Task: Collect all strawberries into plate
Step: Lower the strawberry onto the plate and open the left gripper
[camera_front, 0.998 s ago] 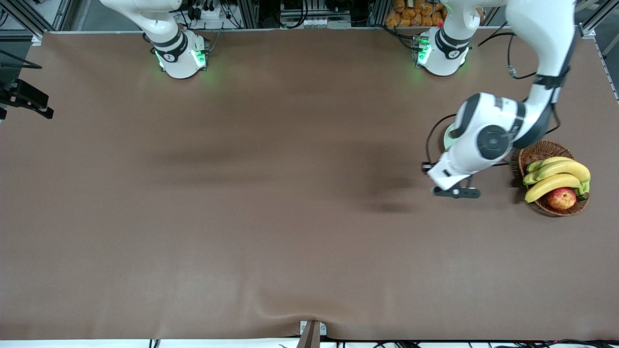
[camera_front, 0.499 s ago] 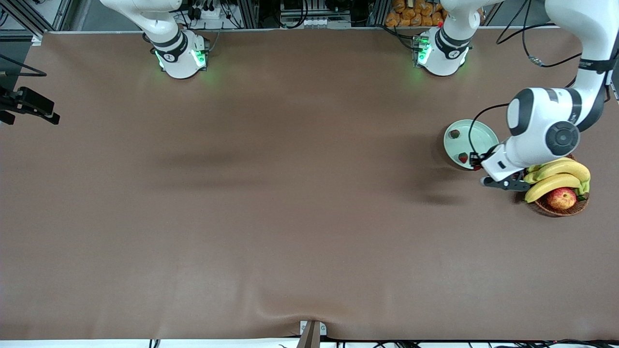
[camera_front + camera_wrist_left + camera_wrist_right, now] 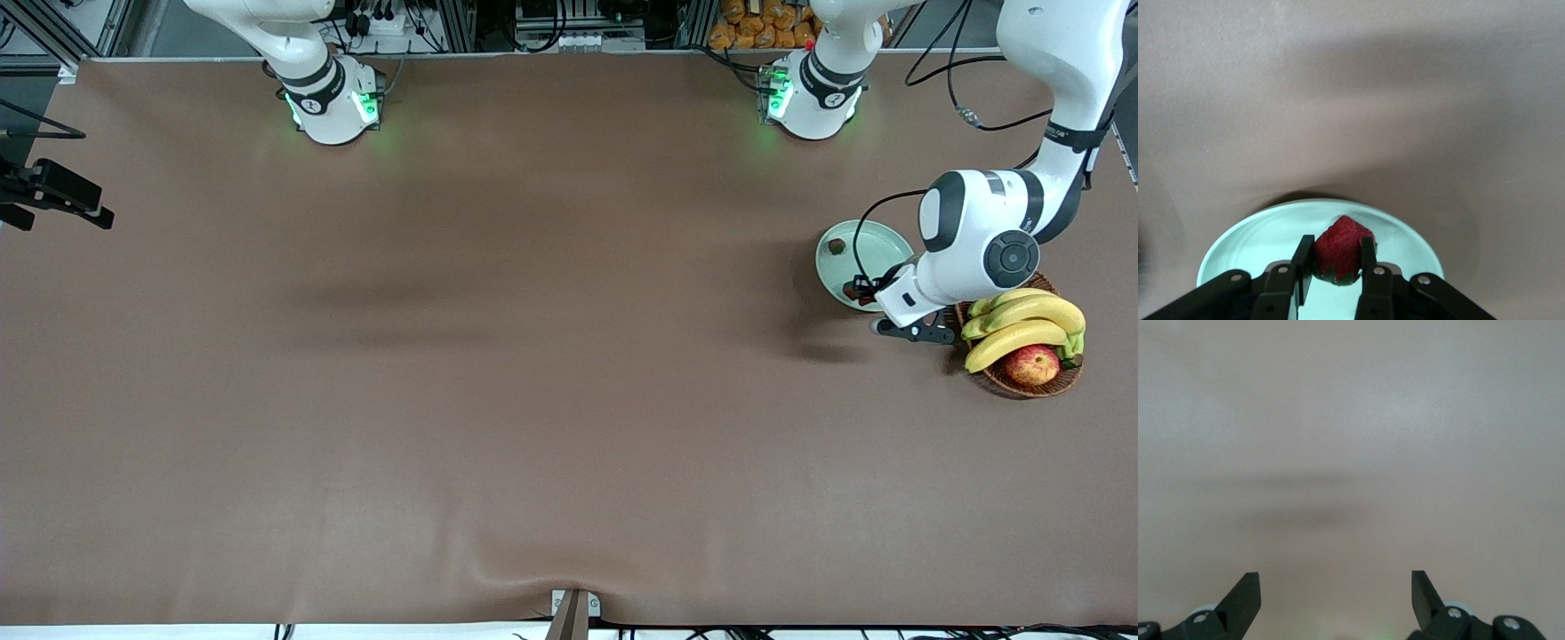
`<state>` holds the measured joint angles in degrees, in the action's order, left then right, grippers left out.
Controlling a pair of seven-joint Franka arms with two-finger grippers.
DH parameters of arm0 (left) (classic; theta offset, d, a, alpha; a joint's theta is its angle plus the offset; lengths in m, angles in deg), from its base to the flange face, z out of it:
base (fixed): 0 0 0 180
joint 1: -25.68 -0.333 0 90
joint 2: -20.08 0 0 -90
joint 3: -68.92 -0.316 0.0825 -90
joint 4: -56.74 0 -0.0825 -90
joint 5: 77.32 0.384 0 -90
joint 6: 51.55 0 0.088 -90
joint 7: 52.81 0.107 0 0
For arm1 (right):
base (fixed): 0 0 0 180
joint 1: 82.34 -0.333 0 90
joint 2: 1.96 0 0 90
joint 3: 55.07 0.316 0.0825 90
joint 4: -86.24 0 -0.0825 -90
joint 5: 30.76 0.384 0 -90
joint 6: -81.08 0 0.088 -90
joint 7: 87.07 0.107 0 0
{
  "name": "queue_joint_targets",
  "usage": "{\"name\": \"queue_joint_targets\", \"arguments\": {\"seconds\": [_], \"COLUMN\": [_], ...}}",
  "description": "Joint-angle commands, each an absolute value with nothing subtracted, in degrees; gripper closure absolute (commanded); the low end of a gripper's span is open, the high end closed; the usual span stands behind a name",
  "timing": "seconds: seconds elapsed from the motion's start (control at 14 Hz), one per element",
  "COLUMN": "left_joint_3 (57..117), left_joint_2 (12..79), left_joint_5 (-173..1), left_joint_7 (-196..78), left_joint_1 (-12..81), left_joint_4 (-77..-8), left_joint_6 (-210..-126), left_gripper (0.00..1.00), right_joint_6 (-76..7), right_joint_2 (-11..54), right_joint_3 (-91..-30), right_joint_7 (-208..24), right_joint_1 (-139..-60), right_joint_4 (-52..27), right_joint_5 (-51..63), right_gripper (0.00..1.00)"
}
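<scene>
The left gripper (image 3: 1336,267), clamped on a small red strawberry (image 3: 1341,248), hangs over the pale mint-green round plate; released here, the berry would land on it. The right gripper (image 3: 1336,593) waits, jaws apart.

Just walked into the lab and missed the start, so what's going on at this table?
The left arm's end effector is shut on a strawberry and holds it over the pale green plate at the left arm's end of the table. Two strawberries already lie on the plate. A wicker basket with bananas and an apple sits beside the plate. The right arm waits with its end effector open over bare table.
</scene>
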<state>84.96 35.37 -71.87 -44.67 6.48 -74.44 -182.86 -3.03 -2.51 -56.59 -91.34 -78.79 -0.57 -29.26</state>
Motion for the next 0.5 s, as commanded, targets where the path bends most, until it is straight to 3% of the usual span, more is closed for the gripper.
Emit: {"name": "queue_joint_targets", "arguments": {"seconds": [0.0, 0.07, 0.14, 0.21, 0.29, 0.43], "left_joint_3": [85.26, 85.26, 85.26, 85.26, 85.26, 85.35], "left_joint_2": [34.32, 34.32, 34.40, 34.49, 34.84, 34.93], "left_joint_5": [-70.73, -70.73, -70.73, -70.73, -70.73, -70.73], "left_joint_7": [-40.78, -40.42, -40.42, -40.50, -40.50, -40.42], "left_joint_1": [3.10, 2.92, 2.83, 2.83, 2.83, 2.74], "left_joint_4": [-75.45, -75.45, -75.45, -75.54, -75.54, -75.36], "left_joint_6": [-183.48, -183.48, -183.48, -183.56, -183.48, -183.48], "left_gripper": [0.77, 0.69, 0.41, 0.06, 0.00, 0.00], "right_joint_6": [-3.02, -3.03, -2.86, -2.68, -2.42, -1.98], "right_joint_2": [-2.14, -2.31, -2.40, -2.49, -2.58, -2.58], "right_joint_3": [-56.12, -56.21, -56.21, -56.21, -56.21, -56.21], "right_joint_7": [-90.59, -90.41, -90.15, -88.75, -86.82, -86.10], "right_joint_1": [-76.80, -76.71, -76.36, -76.01, -76.09, -76.10], "right_joint_4": [0.63, 0.63, 0.63, 0.63, 0.63, 0.63], "right_joint_5": [-28.12, -28.21, -28.21, -28.21, -28.29, -28.38], "right_gripper": [0.00, 0.00, 0.00, 0.00, 0.00, 0.00]}}
